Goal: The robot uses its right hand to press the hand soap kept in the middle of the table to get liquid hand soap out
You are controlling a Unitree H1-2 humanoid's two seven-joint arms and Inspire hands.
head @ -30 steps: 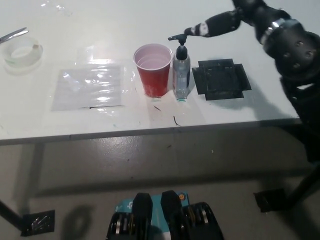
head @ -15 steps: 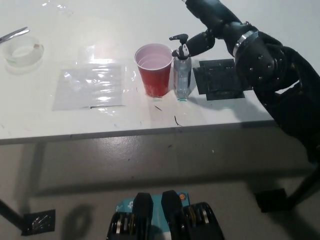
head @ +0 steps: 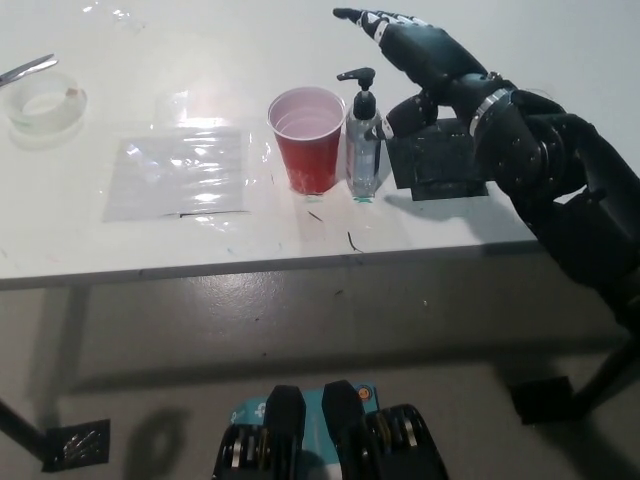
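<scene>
A clear soap bottle [head: 362,140] with a black pump head stands upright on the white table [head: 150,240], touching a red plastic cup [head: 308,138] on its left. My black right hand [head: 415,55] hovers open just right of the pump, fingers stretched toward the far left, thumb curled near the bottle's right side. No contact with the pump shows. My left hand is out of view.
A black square tray [head: 440,160] lies right of the bottle, partly under my right forearm. A clear plastic sheet [head: 180,172] lies left of the cup. A roll of tape [head: 42,108] sits at the far left.
My right hand has moved down beside the bottle, its fingers still open. The arm has come further over the table. Bottle and cup have stayed put.
</scene>
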